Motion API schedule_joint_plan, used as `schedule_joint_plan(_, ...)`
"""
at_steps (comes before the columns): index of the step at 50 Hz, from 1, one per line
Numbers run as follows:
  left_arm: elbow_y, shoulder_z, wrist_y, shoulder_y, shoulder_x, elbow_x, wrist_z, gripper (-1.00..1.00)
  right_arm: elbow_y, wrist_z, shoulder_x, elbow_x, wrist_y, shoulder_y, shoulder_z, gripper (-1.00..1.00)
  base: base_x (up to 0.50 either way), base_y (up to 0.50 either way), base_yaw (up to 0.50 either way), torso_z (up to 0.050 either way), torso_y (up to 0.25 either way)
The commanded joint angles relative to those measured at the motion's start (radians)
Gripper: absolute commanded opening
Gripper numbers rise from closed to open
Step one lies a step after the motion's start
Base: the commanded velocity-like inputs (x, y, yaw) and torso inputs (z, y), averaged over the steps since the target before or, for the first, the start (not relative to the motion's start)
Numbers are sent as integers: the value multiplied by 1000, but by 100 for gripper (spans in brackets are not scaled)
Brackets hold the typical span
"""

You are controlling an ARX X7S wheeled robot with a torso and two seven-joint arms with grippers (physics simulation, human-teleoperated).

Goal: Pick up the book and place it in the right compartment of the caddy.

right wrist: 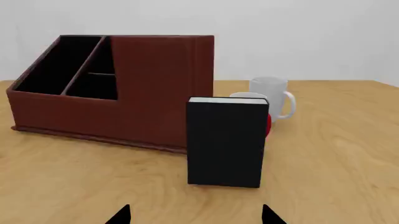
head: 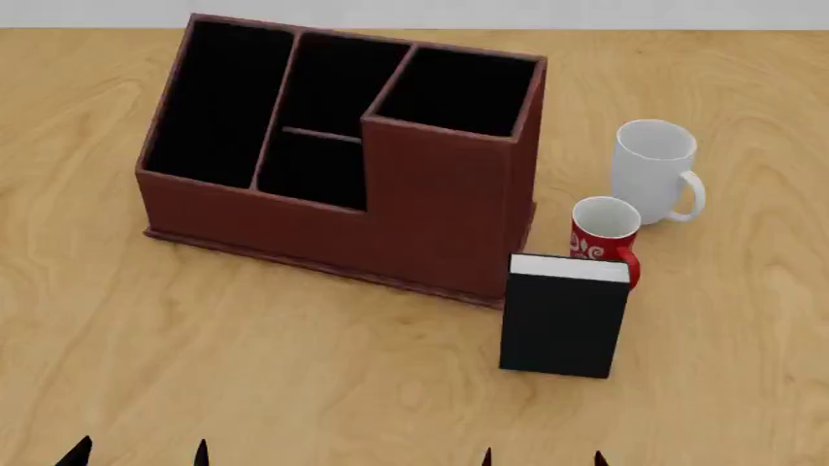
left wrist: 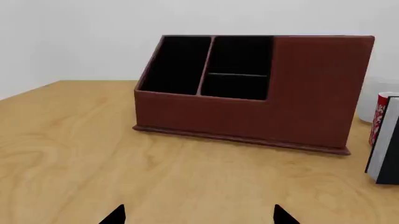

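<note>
The black book (head: 564, 316) stands upright on the wooden table, just right of the caddy's front right corner and in front of the red mug (head: 604, 229). The reddish-brown caddy (head: 441, 223) has its tall right compartment (head: 456, 92) at the end nearest the book. In the right wrist view the book (right wrist: 225, 142) faces me, ahead of my right gripper (right wrist: 194, 215), which is open and empty. My left gripper (left wrist: 199, 215) is open and empty, facing the caddy (left wrist: 311, 93); the book's edge (left wrist: 386, 140) shows at the side. Only the fingertips of both grippers show at the head view's lower edge (head: 542, 456).
A white mug (head: 654, 170) stands behind the red mug, right of the caddy. The wooden table (head: 324, 379) stretches bare between the grippers and the caddy. A pale wall lies behind the table's far edge.
</note>
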Motion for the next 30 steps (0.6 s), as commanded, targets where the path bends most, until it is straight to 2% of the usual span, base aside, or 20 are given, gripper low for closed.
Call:
schedule_joint_plan(1,0,11,0,0,-10,-10,-11,100,0,13,9,9,0,0,0,100,0,0,0,0,0)
schedule_joint_plan(13,46,34,-37,3,-46,-83,-44,100,-62,48,50,48,46,-17,-43,100,0,0,0,0,0)
schedule_joint_plan(19,165,36,-128,1,-69,-116,-55,100,-153,79,60,63,90,-12,-38,100,0,0,0,0,0)
schedule_joint_plan(30,435,28,-308,-87,-115,-178,-73,100,-420,103,113,81,288,45,-32,100,0,0,0,0,0)
